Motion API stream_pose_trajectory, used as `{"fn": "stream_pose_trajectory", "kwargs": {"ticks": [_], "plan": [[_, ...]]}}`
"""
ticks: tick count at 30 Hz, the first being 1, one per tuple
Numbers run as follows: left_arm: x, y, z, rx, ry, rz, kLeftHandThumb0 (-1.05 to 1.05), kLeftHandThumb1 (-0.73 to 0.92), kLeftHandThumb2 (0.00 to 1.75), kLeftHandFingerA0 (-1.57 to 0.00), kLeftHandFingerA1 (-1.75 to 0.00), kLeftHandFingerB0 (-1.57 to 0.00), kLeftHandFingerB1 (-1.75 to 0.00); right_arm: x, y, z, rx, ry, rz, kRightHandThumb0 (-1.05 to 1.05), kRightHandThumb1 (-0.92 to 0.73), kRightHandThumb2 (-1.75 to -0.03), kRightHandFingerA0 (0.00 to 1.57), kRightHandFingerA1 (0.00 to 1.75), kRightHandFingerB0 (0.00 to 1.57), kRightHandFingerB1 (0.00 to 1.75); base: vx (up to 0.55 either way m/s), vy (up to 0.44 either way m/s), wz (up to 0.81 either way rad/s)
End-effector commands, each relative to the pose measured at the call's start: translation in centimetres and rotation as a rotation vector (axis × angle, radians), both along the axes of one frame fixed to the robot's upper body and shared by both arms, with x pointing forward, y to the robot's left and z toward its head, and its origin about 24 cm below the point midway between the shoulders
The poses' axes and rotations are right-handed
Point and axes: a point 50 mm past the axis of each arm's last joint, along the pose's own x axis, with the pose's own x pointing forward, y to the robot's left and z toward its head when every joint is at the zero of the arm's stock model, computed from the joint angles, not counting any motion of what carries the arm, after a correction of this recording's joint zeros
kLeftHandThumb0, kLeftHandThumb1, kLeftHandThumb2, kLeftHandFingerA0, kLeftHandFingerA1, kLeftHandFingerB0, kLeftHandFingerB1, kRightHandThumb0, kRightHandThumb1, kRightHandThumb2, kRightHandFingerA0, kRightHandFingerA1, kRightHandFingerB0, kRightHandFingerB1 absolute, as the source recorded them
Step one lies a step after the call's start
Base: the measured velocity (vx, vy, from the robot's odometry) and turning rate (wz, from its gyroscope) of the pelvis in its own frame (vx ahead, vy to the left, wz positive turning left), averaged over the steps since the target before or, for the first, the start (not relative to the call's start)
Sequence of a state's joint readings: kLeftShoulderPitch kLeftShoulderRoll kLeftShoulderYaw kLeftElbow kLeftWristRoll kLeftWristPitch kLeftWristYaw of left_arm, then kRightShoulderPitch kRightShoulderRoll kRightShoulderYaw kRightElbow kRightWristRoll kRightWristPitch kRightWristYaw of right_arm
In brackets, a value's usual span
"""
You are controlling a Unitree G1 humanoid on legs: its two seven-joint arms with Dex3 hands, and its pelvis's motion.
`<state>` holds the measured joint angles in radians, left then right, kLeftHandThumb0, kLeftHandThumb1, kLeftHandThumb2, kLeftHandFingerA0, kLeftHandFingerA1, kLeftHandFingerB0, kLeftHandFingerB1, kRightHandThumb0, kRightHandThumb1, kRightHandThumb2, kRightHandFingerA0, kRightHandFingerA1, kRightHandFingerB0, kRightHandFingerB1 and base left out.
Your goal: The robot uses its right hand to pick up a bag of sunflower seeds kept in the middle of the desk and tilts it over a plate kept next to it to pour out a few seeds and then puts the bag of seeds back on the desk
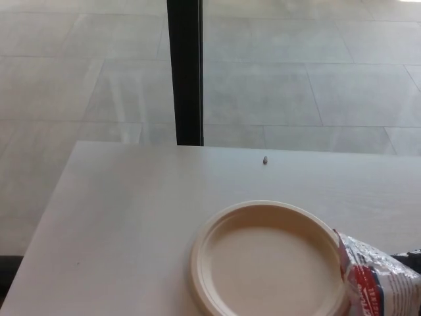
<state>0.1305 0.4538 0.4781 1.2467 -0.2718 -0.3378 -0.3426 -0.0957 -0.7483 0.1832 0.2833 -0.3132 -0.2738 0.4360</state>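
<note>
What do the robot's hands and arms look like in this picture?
Hardly any of the robot shows. At the right edge, just behind the bag of seeds, there is a small black piece that may be part of the right robot hand. It looks dark and chunky, but its shape, cables and markings are cut off. The left robot hand and both arms are out of the picture.

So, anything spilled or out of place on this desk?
One stray seed lies alone on the desk near the far edge, well beyond the plate. The plate looks empty. The bag overlaps its right rim.
</note>
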Motion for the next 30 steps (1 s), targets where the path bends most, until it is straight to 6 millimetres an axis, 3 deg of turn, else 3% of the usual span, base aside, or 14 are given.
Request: {"fn": "stream_pose_trajectory", "kwargs": {"ticks": [1,6,11,12,13,14,15,18,22,23,24,25,26,30], "plan": [[0.0,0.2,0.3,0.043,-0.003,-0.011,-0.68,0.73,0.62,-0.41,-0.6,-0.4,-0.42,-0.3,0.3,-1.0,-0.178,0.032,0.051,-0.34,-0.32,-0.62,0.02,0.51,0.0,0.14,0.0,0.0,0.0],[-0.2,0.2,0.3,0.052,0.009,-0.016,-0.68,0.74,0.62,-0.42,-0.58,-0.41,-0.42,-0.2,0.1,-1.5,-0.266,0.098,0.036,-0.34,-0.34,-0.59,0.04,0.53,0.0,0.11,0.0,0.0,0.0],[-0.4,0.1,0.0,0.045,0.03,-0.01,-0.69,0.72,0.62,-0.42,-0.56,-0.45,-0.41,-1.0,-0.2,-2.1,-0.357,-0.062,0.111,-0.29,-0.41,-0.55,0.8,0.96,0.04,0.31,0.0,0.0,0.0],[-0.4,0.1,0.0,0.048,0.033,-0.007,-0.68,0.71,0.62,-0.43,-0.56,-0.45,-0.42,-1.0,-0.2,-2.1,-0.358,-0.079,0.11,-0.28,-0.45,-0.53,0.86,1.19,0.06,0.38,0.0,0.0,0.0],[-0.3,0.1,0.0,0.054,0.036,-0.016,-0.67,0.72,0.62,-0.44,-0.57,-0.46,-0.43,-1.1,-0.3,-2.3,-0.37,-0.139,0.105,-0.22,-0.32,-0.82,0.99,1.18,0.0,0.48,0.0,0.0,0.0],[-0.2,0.1,0.1,0.054,0.035,-0.019,-0.66,0.72,0.62,-0.42,-0.56,-0.43,-0.43,-1.2,-0.4,-2.5,-0.376,-0.178,0.117,-0.23,-0.52,-0.55,0.85,1.55,0.17,0.38,0.0,0.0,0.0],[-0.3,0.0,0.1,0.059,0.036,-0.036,-0.67,0.73,0.62,-0.41,-0.56,-0.43,-0.43,-1.4,-0.5,-2.7,-0.386,-0.238,0.136,-0.19,-0.59,-0.6,0.84,1.63,0.25,0.43,0.0,0.0,0.0],[-0.5,0.0,0.1,0.055,0.034,-0.037,-0.67,0.72,0.62,-0.41,-0.56,-0.44,-0.42,-1.5,-0.6,-3.0,-0.396,-0.26,0.147,-0.17,-0.69,-0.62,0.83,1.67,0.31,0.44,0.0,0.0,0.0],[-0.6,-0.2,-0.2,0.049,0.055,-0.049,-0.65,0.72,0.62,-0.42,-0.53,-0.44,-0.41,-1.7,-0.7,-3.3,-0.422,-0.276,0.159,-0.25,-0.66,-0.62,0.89,1.7,0.92,0.75,0.0,0.0,0.0],[-0.6,-0.2,-0.2,0.043,0.058,-0.046,-0.65,0.72,0.62,-0.42,-0.54,-0.44,-0.41,-1.8,-0.7,-3.5,-0.414,-0.277,0.151,-0.28,-0.62,-0.59,0.86,1.74,0.95,0.77,0.0,0.0,0.0],[-0.7,-0.3,-0.2,0.055,0.063,-0.06,-0.63,0.73,0.62,-0.41,-0.55,-0.45,-0.42,-1.9,-0.7,-3.6,-0.399,-0.309,0.154,-0.33,-0.49,-0.9,1.18,1.35,0.89,1.09,0.0,0.0,0.0],[-0.7,-0.3,-0.2,0.058,0.061,-0.066,-0.64,0.73,0.62,-0.41,-0.55,-0.46,-0.43,-2.0,-0.7,-3.8,-0.371,-0.313,0.139,-0.18,-0.61,-0.85,1.13,1.65,0.83,1.32,0.0,0.0,0.0],[-0.7,-0.3,-0.2,0.057,0.058,-0.067,-0.66,0.73,0.62,-0.41,-0.57,-0.47,-0.44,-2.0,-0.7,-3.8,-0.355,-0.304,0.121,-0.22,-0.7,-0.81,0.86,1.75,0.72,1.54,0.0,0.0,0.0],[-0.7,-0.3,-0.1,0.056,0.056,-0.068,-0.66,0.72,0.62,-0.41,-0.57,-0.47,-0.44,-2.1,-0.7,-4.0,-0.32,-0.34,0.109,-0.18,-0.62,-1.0,0.88,1.75,0.74,1.6,0.0,0.0,0.0]]}}
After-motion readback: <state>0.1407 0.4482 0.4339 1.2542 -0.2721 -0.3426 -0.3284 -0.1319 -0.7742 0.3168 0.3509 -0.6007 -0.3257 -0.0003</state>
